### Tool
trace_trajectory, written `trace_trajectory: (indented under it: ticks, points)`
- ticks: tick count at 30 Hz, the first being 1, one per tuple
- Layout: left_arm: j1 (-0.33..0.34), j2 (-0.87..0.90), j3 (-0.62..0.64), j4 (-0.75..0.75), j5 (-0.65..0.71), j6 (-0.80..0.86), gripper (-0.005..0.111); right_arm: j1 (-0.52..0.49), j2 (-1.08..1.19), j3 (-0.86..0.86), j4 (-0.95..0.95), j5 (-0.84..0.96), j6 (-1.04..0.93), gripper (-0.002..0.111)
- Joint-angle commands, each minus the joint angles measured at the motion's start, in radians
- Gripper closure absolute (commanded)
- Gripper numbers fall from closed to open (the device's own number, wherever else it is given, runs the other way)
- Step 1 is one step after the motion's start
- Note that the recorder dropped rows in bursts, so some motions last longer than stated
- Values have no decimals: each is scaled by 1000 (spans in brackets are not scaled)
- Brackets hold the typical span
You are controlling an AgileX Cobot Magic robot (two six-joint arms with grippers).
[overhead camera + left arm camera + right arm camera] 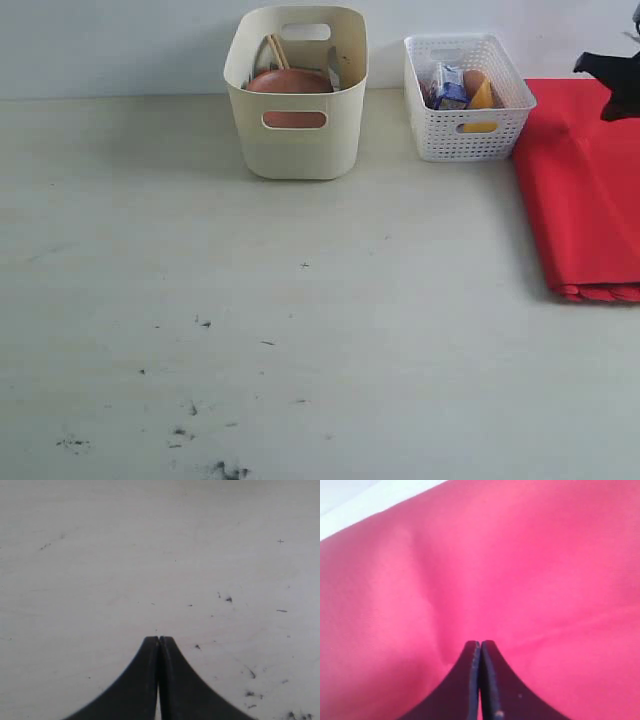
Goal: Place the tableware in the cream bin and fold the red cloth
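While left end effector (159, 638) sits closed, empty — right end effector (480, 642) does too.

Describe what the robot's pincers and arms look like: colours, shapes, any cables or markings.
The left pincer has two matte black fingers, broad at the base, curving to slim tips. The right pincer matches, with small pale specks on one finger. The exterior view shows only a black angular bit of the right arm. No cables or labels visible.
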Motion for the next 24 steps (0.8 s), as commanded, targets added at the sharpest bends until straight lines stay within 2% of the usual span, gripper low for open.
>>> trace_trajectory:
  ticks: [1,6,10,15,18,24]
  points:
    - [2,-7,6,3,-6,-7,104,-9,-22,7,-89,131,50,108]
    - [2,-56,6,1,-15,-25,104,-9,-1,97,-59,15,67,108]
    - [2,-129,6,-1,-15,-64,104,-9,57,97,-56,-52,65,108]
    - [2,-230,6,-1,-2,-64,104,-9,82,78,107,-117,-34,108]
    - [2,-279,6,1,-14,-64,104,-9,35,42,161,-60,-54,108]
    - [2,-375,6,9,-44,-60,104,-9,-150,31,109,-10,-21,108]
